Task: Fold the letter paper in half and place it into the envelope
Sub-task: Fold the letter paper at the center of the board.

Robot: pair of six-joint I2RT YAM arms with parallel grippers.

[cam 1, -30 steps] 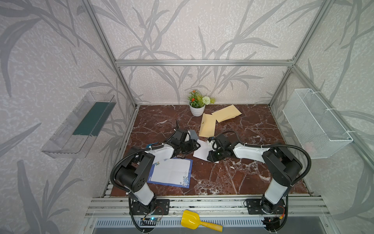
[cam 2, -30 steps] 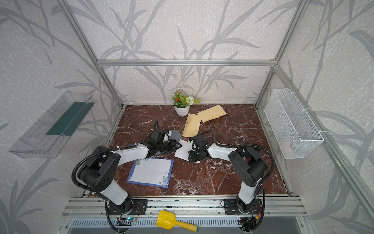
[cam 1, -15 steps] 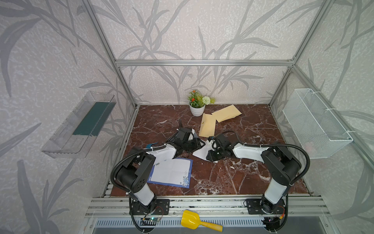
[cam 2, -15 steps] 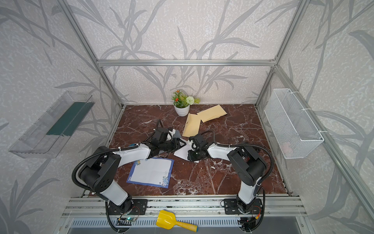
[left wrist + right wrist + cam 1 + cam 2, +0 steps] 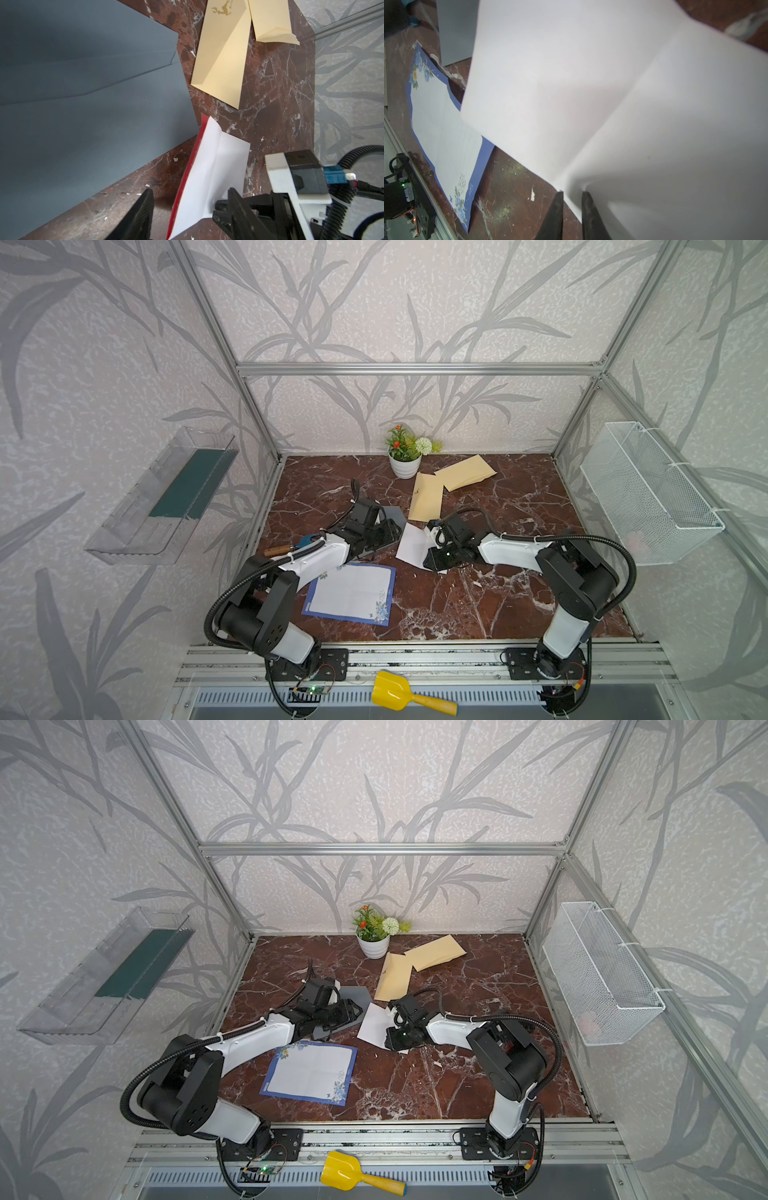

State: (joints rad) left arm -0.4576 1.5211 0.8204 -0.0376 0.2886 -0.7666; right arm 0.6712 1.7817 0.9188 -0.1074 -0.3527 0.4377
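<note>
Top views look down frontally (close wrist views share paper (image 5: 209,166) (image 5: 571,83))

**Worktop layout, back to front**

At the middle of the back edge of the worktop (image 5: 519,605): potted plant (image 5: 404,466). Just right of it, toward the back right corner: rear envelope (image 5: 465,472), touching the far end of second envelope (image 5: 426,497). In front of the plant, lengthwise toward the centre: second envelope. Left of centre: large envelope (image 5: 353,996). At the centre, just right of large envelope and just in front of second envelope, apart from the latter: folded paper (image 5: 411,543). Toward the front left corner, in front of large envelope: flat sheet (image 5: 353,593). Off the worktop, on the front rail: scoop (image 5: 392,693). On the left wall: tray (image 5: 166,506). On the right wall: wire basket (image 5: 648,493).
</note>
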